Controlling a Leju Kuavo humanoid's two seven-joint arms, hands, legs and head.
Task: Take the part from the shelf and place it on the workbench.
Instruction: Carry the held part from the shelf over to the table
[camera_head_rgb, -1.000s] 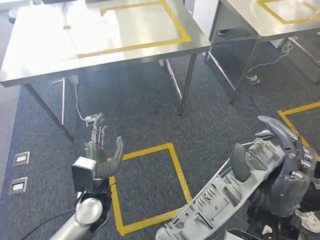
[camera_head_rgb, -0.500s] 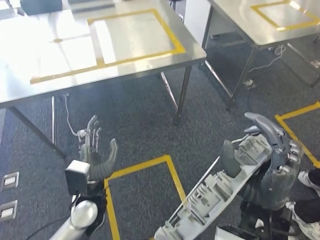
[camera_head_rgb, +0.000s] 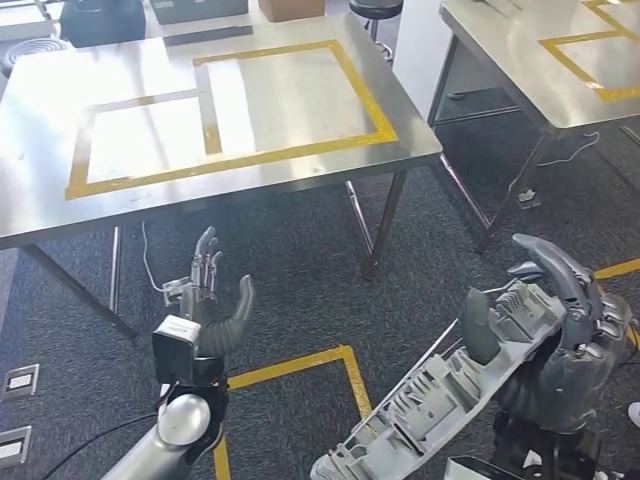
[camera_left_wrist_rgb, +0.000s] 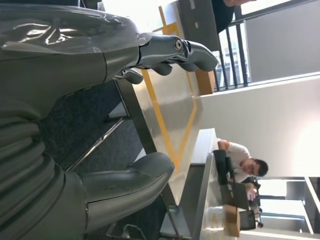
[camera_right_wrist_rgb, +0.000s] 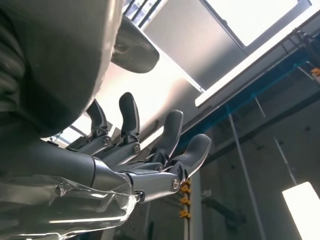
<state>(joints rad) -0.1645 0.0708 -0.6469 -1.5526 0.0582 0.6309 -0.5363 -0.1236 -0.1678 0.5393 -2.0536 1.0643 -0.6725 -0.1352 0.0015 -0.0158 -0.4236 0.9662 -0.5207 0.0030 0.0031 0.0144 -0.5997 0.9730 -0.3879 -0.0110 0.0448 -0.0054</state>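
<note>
The right hand (camera_head_rgb: 573, 330) grips the long grey part (camera_head_rgb: 445, 385) near one end, low over the carpet, well short of the workbench (camera_head_rgb: 226, 170); its far end could sag or snag. The left hand (camera_head_rgb: 211, 305) is open, holding nothing

The head camera looked forward and down over both arms to the steel table (camera_head_rgb: 226, 170) beyond the left hand (camera_head_rgb: 215, 300). The left wrist camera, close behind that hand (camera_left_wrist_rgb: 75, 125), faced the same table (camera_left_wrist_rgb: 166, 100). The right wrist camera looked up past its hand (camera_right_wrist_rgb: 124, 160) at the ceiling.
</note>
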